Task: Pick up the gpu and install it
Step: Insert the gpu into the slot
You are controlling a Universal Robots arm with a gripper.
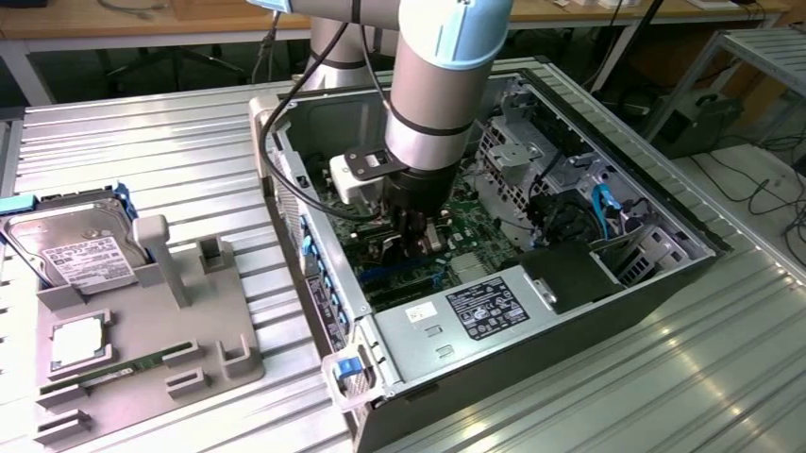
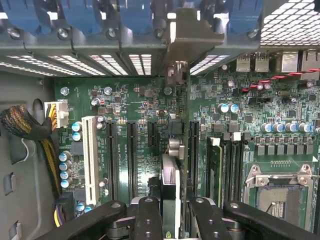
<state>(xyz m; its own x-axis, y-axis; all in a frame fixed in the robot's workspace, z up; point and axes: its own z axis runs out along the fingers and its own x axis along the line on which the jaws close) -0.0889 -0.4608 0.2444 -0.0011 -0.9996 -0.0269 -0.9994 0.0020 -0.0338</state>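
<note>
Grey-and-blue arm reaches steeply down into the open computer case (image 1: pixel 655 274), which lies on a ribbed metal table (image 1: pixel 151 160) in a workshop with desks behind. The gripper (image 2: pixel 171 212) hangs over the green motherboard (image 2: pixel 140 105), its fingers (image 2: pixel 148 220) clamped on the gpu (image 2: pixel 170 180), held edge-on above the slots near the case's rear wall.

Scene is lit brightly w/ glare on the ribbed metal tabileoptBright overhead light is seen; glare is thrown on the tabletop (image 1: pixel 705 359); case (image 1: pixel 655 283) interior is shadowed; wrist view's near edge is blurred.
</note>
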